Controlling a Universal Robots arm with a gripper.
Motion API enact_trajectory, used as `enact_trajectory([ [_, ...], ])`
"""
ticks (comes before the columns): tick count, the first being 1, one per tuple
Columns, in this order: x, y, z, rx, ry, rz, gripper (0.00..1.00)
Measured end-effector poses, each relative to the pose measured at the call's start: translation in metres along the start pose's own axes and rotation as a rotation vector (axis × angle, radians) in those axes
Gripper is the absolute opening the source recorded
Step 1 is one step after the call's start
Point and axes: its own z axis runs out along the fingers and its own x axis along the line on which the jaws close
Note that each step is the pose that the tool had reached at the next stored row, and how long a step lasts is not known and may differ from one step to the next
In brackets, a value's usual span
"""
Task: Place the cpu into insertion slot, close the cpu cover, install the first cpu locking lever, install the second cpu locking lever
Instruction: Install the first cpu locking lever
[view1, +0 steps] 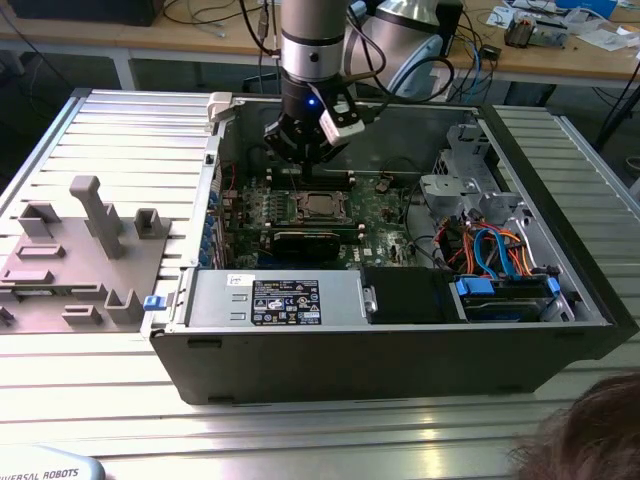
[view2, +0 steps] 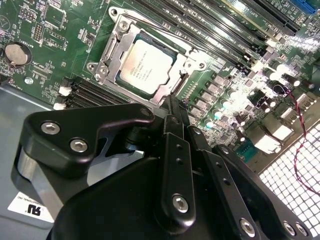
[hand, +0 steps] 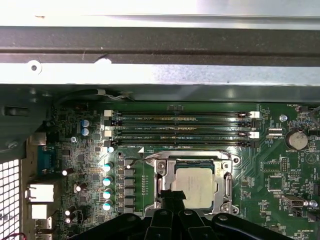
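The arm (view1: 312, 45) at the exterior view's top centre is a silver-grey cylinder with a black band and a small blue light, black cables looping beside it. The gripper (view2: 170, 107) across the second wrist view's lower half is matte black, its linkage plates fastened by silver screws.

cpu (view2: 146, 66) — silver-grey | cpu cover (view2: 112, 47) — silvery | circuit board (view2: 60, 45) — green | gripper (view2: 170, 107) — black

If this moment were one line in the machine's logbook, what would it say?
cpu: seated in insertion slot | cpu cover: down around it | claw: empty, at the socket's edge | fingers: closed
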Motion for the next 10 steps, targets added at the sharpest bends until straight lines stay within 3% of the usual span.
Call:
enact_trajectory([
  [10, 0.0024, 0.0, 0.0, 0.0, 0.0, 0.0, 0.11],
])
